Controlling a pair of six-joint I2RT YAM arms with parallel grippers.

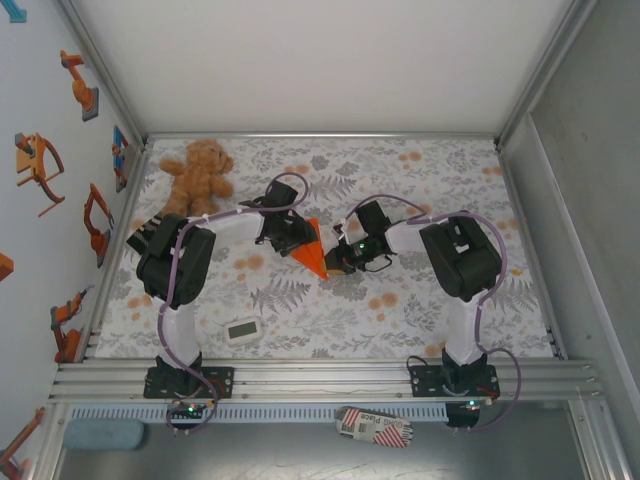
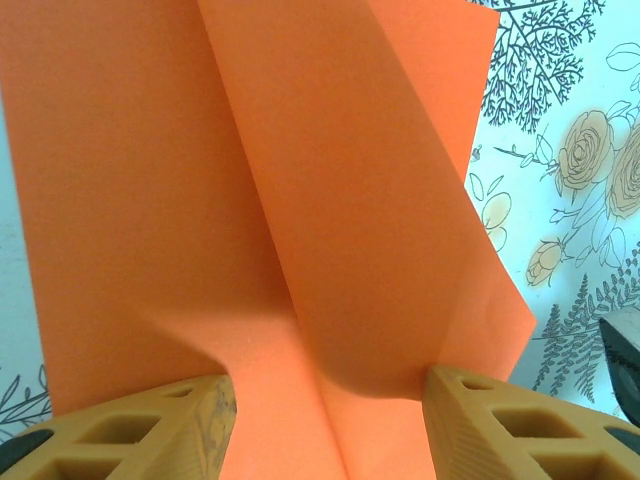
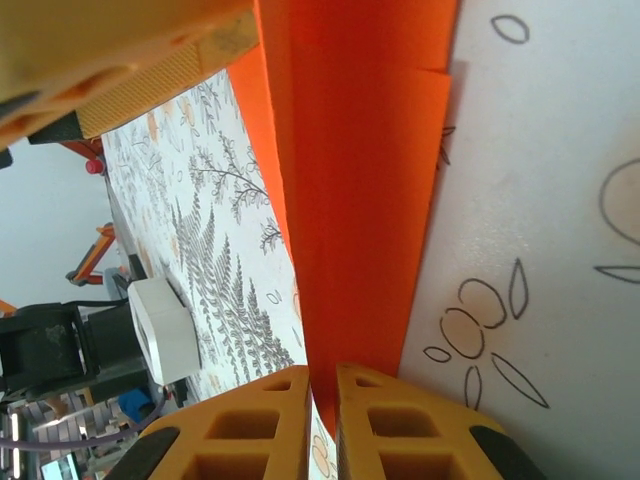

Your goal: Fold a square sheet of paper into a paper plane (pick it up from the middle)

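right tool (image 3: 322, 378) | slightly open around paper plane (image 3: 360, 200) (orange) | left tool (image 2: 330, 385) straddling

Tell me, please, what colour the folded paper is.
The paper is plain bright orange, clearest in the left wrist view.

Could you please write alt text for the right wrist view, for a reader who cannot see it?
The right gripper holds its two tan fingers slightly apart at the lower end of a folded orange paper, and the paper runs up the frame over a floral tablecloth. A white part of the other robot arm is at the left.
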